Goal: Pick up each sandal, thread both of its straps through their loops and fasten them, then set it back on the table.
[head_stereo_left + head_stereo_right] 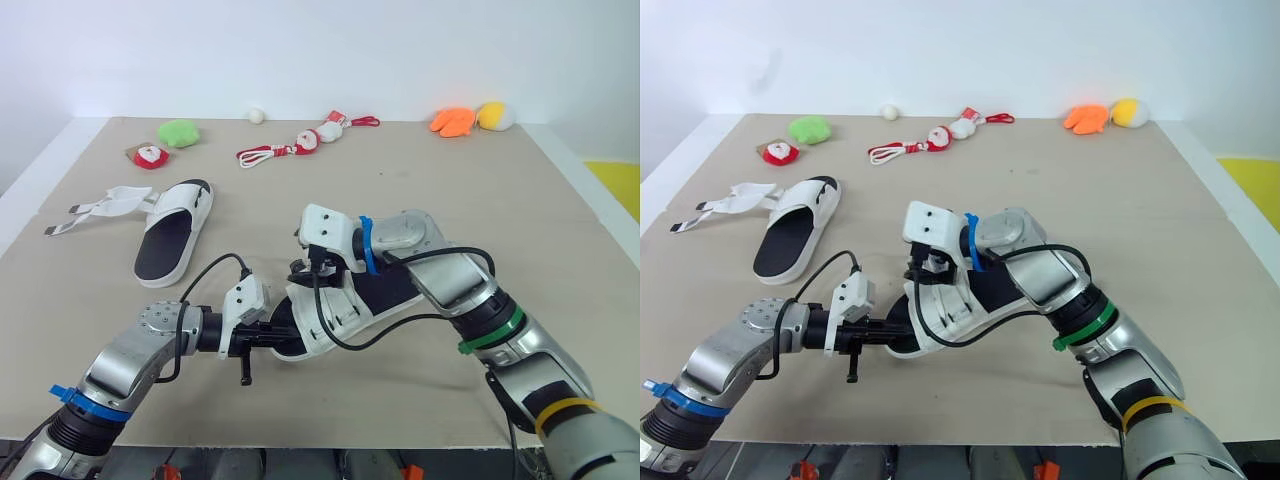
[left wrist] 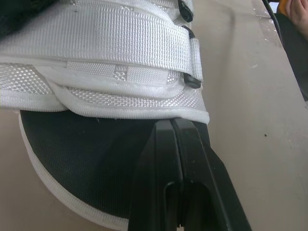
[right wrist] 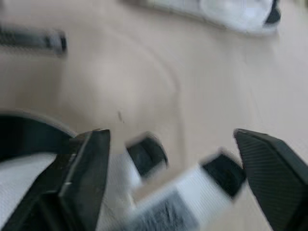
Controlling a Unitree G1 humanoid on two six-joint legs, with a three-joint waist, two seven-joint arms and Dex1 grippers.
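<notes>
The sandal [image 1: 340, 318] being worked on is white, with a black inside where the foot goes. It is low on the tan bench [image 1: 470, 200], between the two claws. Two wide white straps [image 2: 120, 38] of woven cloth go across the top of it. Small black loops [image 2: 191, 81] sit at their ends. A soft white rim runs round the black sole.

The left claw [image 2: 172, 126] is at one end of this sandal. Its two black fingers are pressed tight together. Their tips touch the black inside, right up against the white edge under the straps.

The right claw [image 3: 169, 137] is at the strap side of the sandal, just above it. Its fingers are spread wide. Between them are two white strap ends [image 3: 219, 174] with black tips. They are blurry, so I cannot tell if the fingers touch them.

The second sandal [image 1: 175, 235] looks the same, white and black. It lies flat on the bench, well away from the left claw, further out and to its left. Its loose straps [image 1: 100, 208] are undone and lie spread out beside it.

Far past both claws, near the back edge of the bench, sit a green soft toy [image 1: 178, 132], a red and white toy [image 1: 150, 156], a small white ball [image 1: 256, 116], a red cord [image 1: 262, 154] with little toys on it, an orange toy [image 1: 452, 121] and a yellow toy [image 1: 492, 115].
</notes>
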